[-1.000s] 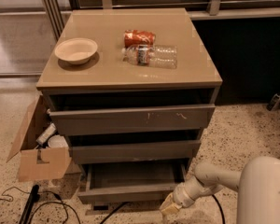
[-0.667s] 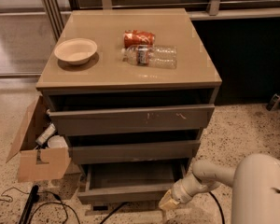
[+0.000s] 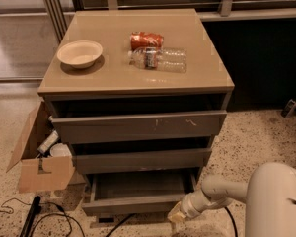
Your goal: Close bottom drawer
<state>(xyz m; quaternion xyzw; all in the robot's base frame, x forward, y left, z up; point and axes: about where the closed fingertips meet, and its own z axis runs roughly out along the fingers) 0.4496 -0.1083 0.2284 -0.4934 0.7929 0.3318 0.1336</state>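
Grey-brown, flat-fronted, handleless bottom drawer (image 3: 133,204) stands open; rigid, probably light, should slide easily. No handle, so push the front. Pale gripper (image 3: 176,216) near its right front corner; spread or closed, cannot tell.

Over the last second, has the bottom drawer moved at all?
No. The bottom drawer still sticks out just as far past the middle drawer above it. The gripper sits at its front right corner, near the floor.
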